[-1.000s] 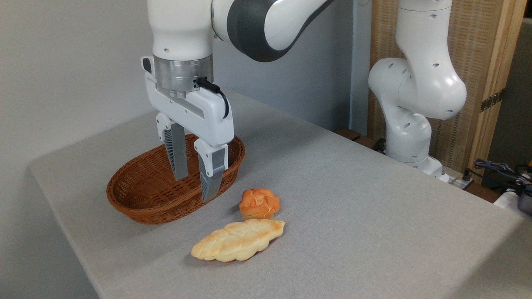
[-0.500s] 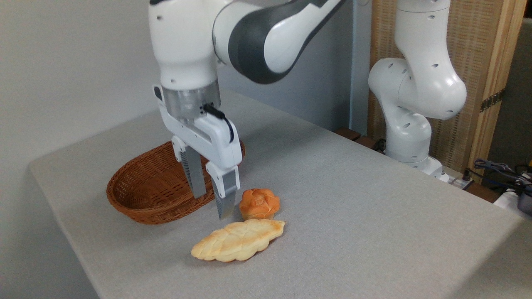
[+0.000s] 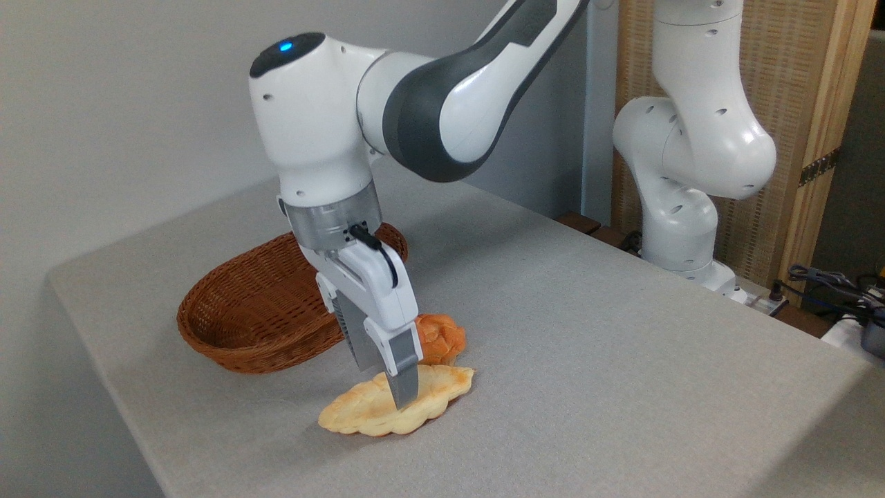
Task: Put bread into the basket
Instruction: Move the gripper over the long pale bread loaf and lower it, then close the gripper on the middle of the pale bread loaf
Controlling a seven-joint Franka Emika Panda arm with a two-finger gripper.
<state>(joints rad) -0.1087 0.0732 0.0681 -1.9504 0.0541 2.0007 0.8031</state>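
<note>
Gripper down over the bread

One bread (image 3: 387, 408) lies flat on the table (image 3: 588, 332), just in front of the one basket (image 3: 256, 311) and outside it. The gripper (image 3: 387, 380) points down over the loaf's middle, tilted slightly, jaws spread, one finger (image 3: 404, 377) in front of the loaf, the other behind. One small orange bun (image 3: 442, 335) sits just behind the loaf. The arm (image 3: 442, 90) bends in from above right
</note>
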